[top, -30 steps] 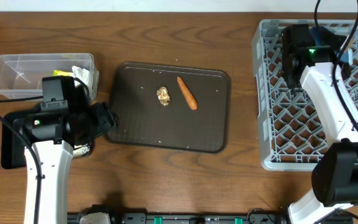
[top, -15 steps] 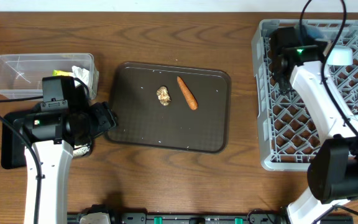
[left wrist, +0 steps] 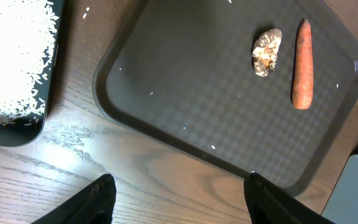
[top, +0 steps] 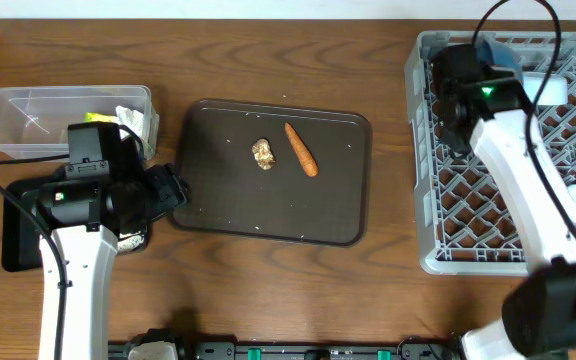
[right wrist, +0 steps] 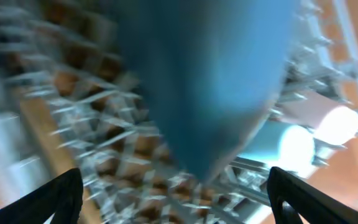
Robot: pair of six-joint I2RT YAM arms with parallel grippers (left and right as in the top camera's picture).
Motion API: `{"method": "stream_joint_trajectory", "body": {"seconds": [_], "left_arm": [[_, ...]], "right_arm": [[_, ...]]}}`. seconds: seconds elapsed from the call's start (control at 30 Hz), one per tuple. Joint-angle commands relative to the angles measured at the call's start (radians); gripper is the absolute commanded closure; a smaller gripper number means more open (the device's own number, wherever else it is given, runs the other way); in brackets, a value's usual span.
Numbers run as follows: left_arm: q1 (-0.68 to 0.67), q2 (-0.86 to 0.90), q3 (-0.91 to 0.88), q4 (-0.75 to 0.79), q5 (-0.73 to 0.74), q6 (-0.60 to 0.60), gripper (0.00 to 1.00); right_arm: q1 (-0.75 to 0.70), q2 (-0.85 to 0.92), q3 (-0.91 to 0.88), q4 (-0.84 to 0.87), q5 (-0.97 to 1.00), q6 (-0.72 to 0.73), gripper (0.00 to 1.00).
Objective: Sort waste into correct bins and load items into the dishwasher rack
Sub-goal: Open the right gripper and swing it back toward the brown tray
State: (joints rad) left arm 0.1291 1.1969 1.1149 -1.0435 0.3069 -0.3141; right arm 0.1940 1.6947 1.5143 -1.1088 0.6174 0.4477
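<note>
An orange carrot [top: 301, 148] [left wrist: 302, 65] and a brownish food scrap [top: 263, 153] [left wrist: 266, 53] lie on the dark brown serving tray [top: 268, 215]. My left gripper [left wrist: 179, 202] [top: 168, 188] is open and empty above the wood by that tray's left corner. White rice [left wrist: 11, 56] covers the black tray [top: 13, 240]. The clear tub [top: 28, 120] holds the wrapper and the tissue [top: 133, 120]. My right gripper [right wrist: 179, 199] is open over the far left of the grey rack [top: 568, 200]. The dark blue plate-bowl [right wrist: 216, 81] stands blurred ahead of it, between the fingers but untouched.
In the rack, pale blue and white dishes [right wrist: 316, 130] sit right of the plate-bowl; a white piece [top: 551, 90] shows in the overhead view. My left arm [top: 78, 250] covers part of the black tray. Bare wood runs along the table's front.
My right gripper went from shut to open, letting go of the dark blue plate-bowl in the rack, and its wrist shifted left. The left arm has not moved.
</note>
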Motion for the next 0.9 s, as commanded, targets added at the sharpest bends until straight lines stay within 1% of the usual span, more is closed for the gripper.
{"method": "stream_joint_trajectory", "body": {"seconds": [0.0,0.17,0.3,0.37,0.63,0.87], "left_arm": [[0.005,0.005,0.019,-0.003,-0.013,0.006,0.33],[0.005,0.005,0.019,-0.003,-0.013,0.006,0.33],[0.005,0.005,0.019,-0.003,-0.013,0.006,0.33],[0.005,0.005,0.019,-0.003,-0.013,0.006,0.33],[0.005,0.005,0.019,-0.003,-0.013,0.006,0.33],[0.005,0.005,0.018,-0.003,-0.013,0.006,0.33]], "right_arm": [[0.041,-0.116,0.003,0.022,-0.211,-0.133,0.12],[0.076,-0.192,0.003,0.021,-0.369,-0.154,0.11],[0.101,-0.196,0.003,0.033,-0.568,-0.199,0.11],[0.119,-0.185,0.002,0.047,-0.629,-0.219,0.12],[0.249,-0.074,0.002,0.168,-0.645,-0.245,0.14],[0.368,0.119,0.002,0.357,-0.644,-0.307,0.18]]}}
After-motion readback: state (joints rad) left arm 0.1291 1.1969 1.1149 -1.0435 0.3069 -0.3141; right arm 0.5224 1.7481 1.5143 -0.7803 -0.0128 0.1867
